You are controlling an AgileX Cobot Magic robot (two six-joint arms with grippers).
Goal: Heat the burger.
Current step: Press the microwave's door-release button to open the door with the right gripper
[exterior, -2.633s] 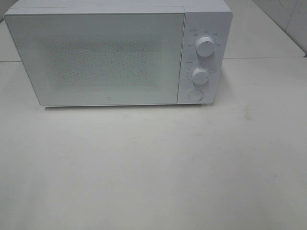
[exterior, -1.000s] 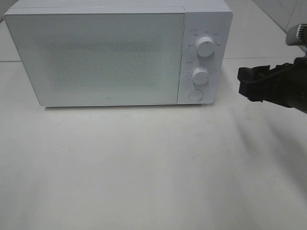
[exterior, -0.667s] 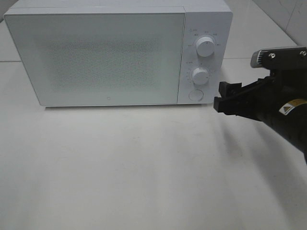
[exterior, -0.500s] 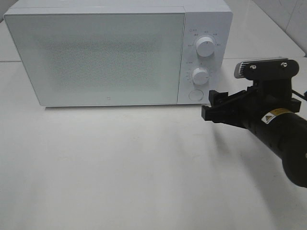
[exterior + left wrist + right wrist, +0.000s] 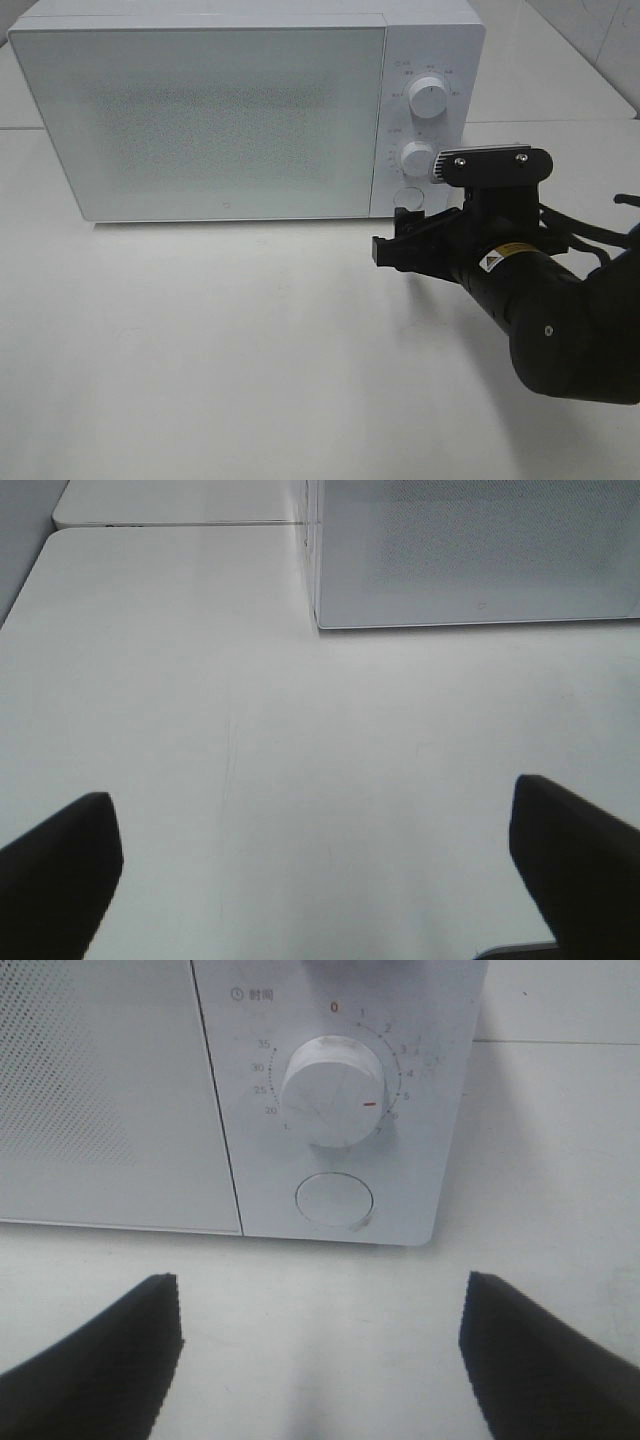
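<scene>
**Right arm's approach to the microwave.** Within the last few seconds the right gripper [image 5: 388, 252] had come in from the right side of the table [image 5: 200, 350], where at first none of it showed. It had reached a spot low in front of the control panel of the microwave [image 5: 220, 110]. Its jaws stood apart and empty. Just ahead of the gripper and a little above lay the round button [image 5: 334, 1199], with the timer knob [image 5: 330, 1090] above that; neither was touched. The door remained closed. The left gripper [image 5: 315, 880], jaws wide apart and empty, hung over bare table with the microwave's lower corner ahead of it. The burger appeared in no view, and whether it sat behind the frosted door could not be told. Judging from the gripper's aim, the step in hand was a press of the button, probably the door release, or a turn of the timer.
</scene>
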